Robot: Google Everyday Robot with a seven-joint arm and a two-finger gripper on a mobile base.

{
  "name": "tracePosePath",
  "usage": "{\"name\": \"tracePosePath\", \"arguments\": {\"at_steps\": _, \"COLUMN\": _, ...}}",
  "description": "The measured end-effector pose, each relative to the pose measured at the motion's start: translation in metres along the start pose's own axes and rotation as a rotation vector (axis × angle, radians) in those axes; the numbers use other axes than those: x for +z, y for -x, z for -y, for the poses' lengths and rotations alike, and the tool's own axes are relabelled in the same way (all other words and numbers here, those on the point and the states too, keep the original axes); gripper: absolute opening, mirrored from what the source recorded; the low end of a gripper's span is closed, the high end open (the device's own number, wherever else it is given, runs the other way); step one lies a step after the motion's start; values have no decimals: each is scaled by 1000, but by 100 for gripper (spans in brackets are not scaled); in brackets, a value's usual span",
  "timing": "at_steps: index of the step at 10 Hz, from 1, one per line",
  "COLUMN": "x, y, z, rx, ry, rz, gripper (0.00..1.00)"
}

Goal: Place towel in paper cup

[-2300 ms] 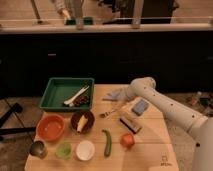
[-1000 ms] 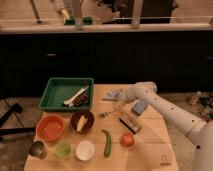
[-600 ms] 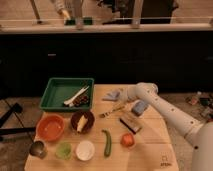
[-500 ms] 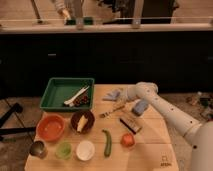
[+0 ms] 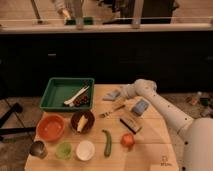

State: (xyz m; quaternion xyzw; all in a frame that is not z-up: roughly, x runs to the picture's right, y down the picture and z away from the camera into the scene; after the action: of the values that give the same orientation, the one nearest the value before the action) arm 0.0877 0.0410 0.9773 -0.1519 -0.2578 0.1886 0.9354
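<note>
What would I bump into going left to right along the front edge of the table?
Metal cup → green cup → white paper cup → long green vegetable → round red fruit. The claw is farther back, by the bluish towel.

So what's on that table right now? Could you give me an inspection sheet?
Surface: light wooden table, crowded.
Job's things: pale blue towel lying at the far edge; white paper cup near the front.
Clutter: green plastic tray holding utensils, orange bowl, brown bowl, metal cup, green cup, green vegetable, red fruit, fork, blue block.
Gripper: gripper beside the towel.
Cables: nothing seen.
Surroundings: dark cabinets behind.
</note>
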Motion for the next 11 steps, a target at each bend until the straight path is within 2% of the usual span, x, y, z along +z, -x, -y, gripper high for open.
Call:
{"name": "tracePosePath", "arguments": {"at_steps": 3, "x": 15, "y": -4, "z": 4, "rx": 4, "ry": 33, "rz": -8, "gripper": 79}}
{"name": "tracePosePath", "arguments": {"at_steps": 4, "x": 19, "y": -4, "z": 5, "rx": 4, "ry": 42, "rz": -9, "gripper": 74}}
{"name": "tracePosePath", "arguments": {"at_steps": 5, "x": 21, "y": -4, "z": 6, "rx": 6, "ry": 47, "rz": -9, "gripper": 66}}
{"name": "tracePosePath", "arguments": {"at_steps": 6, "x": 24, "y": -4, "z": 7, "rx": 6, "ry": 55, "rz": -9, "gripper": 54}}
{"name": "tracePosePath", "arguments": {"at_steps": 7, "x": 25, "y": -4, "z": 7, "rx": 5, "ry": 58, "rz": -9, "gripper": 48}}
{"name": "tracePosePath", "arguments": {"at_steps": 10, "x": 25, "y": -3, "z": 5, "rx": 1, "ry": 62, "rz": -11, "gripper": 14}}
{"name": "tracePosePath", "arguments": {"at_steps": 11, "x": 26, "y": -4, "z": 5, "rx": -2, "ry": 63, "rz": -14, "gripper": 6}}
